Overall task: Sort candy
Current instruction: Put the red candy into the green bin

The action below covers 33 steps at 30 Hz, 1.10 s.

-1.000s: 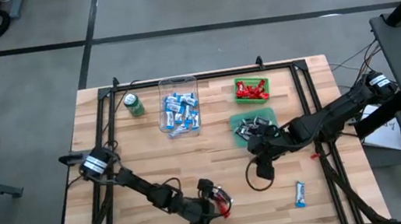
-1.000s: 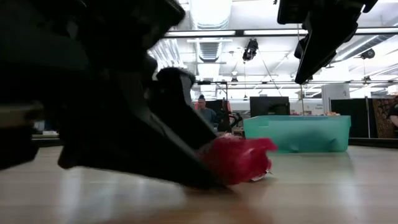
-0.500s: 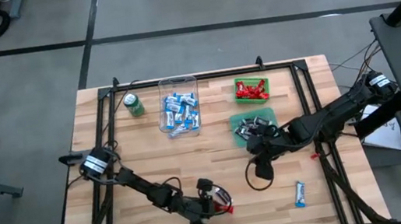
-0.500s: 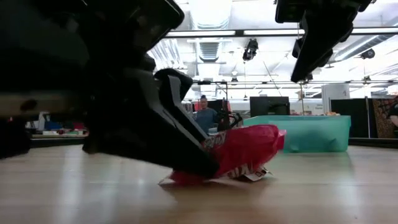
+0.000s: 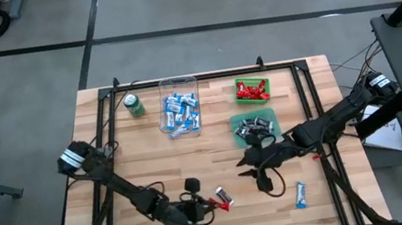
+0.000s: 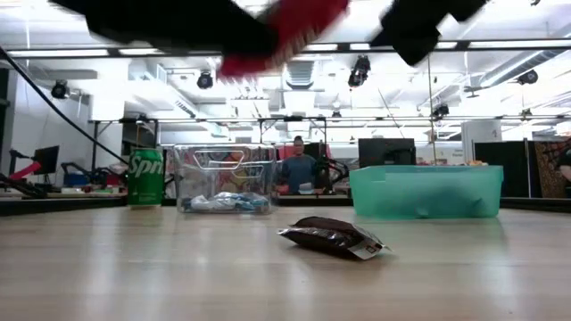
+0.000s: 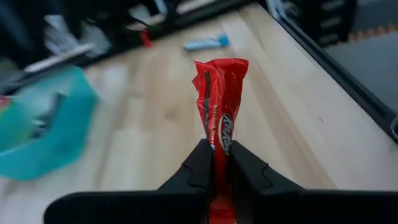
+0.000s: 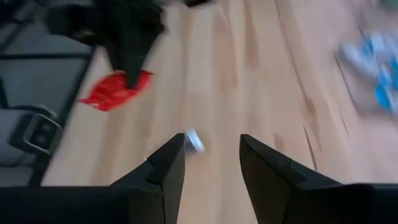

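Observation:
My left gripper (image 5: pixel 208 203) (image 7: pixel 216 163) is shut on a red candy (image 5: pixel 219 202) (image 7: pixel 221 93) (image 6: pixel 284 27) near the table's front edge, well above the tabletop. A black-and-silver candy (image 5: pixel 225 195) (image 6: pixel 332 236) (image 8: pixel 194 140) lies flat on the wood just beside it. A blue-and-white candy (image 5: pixel 300 193) (image 7: pixel 205 42) lies farther right. My right gripper (image 5: pixel 246 171) (image 8: pixel 211 158) stands open right of the black-and-silver candy, pointing toward it, with nothing between its fingers. My left gripper pinches one end of the red candy's wrapper (image 7: pixel 217 144) between its two fingers. The fingers point toward the table's right, along the candy. The rest of the candy sticks out past the fingertips, lifted clear of the table.
A clear container (image 5: pixel 178 81) of blue-and-white candy stands at the back, with a green can (image 5: pixel 134 104) to its left. A green tray (image 5: pixel 240 100) of red candy and a teal bin (image 5: pixel 268 111) (image 6: pixel 424 190) of dark candy stand at the back right.
My left gripper has shut on the red candy and lifted it off the table, drawing slightly toward the left edge. The black-and-silver candy stays lying on the wood. My right gripper has turned to point toward the table's left.

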{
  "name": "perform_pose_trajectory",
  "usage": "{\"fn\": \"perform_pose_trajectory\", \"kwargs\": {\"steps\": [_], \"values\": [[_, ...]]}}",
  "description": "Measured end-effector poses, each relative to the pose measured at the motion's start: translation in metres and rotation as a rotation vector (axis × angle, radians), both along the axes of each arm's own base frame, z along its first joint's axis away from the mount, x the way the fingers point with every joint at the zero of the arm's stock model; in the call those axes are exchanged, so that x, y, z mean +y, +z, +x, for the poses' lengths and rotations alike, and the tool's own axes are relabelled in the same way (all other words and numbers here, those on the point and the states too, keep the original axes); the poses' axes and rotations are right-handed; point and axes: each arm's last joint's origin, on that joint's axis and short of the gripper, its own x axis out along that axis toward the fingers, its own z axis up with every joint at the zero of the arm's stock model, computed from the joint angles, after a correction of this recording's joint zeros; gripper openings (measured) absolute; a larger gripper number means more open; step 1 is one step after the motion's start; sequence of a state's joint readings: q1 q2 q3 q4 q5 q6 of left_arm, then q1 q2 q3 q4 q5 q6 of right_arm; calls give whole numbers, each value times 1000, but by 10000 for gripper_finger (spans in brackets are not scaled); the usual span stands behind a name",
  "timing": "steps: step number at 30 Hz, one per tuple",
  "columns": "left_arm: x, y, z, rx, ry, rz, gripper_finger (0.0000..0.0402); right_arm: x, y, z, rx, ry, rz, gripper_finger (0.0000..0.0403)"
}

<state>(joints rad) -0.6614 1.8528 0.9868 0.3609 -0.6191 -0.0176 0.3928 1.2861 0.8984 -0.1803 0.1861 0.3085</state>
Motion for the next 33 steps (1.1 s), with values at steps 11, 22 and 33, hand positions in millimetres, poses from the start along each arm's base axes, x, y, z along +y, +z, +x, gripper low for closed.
{"fn": "perform_pose_trajectory", "kwargs": {"steps": [11, 22, 33], "values": [[3, 37, -4, -229, 232, -75, 9, 21, -18, 12, -485, 168, -85, 151], [4, 38, -4, -248, 270, -70, 10, 32, -38, 35, -523, 170, -88, 167], [7, 37, -2, -239, 279, -61, 10, 39, -32, 50, -551, 166, -85, 153]]}}
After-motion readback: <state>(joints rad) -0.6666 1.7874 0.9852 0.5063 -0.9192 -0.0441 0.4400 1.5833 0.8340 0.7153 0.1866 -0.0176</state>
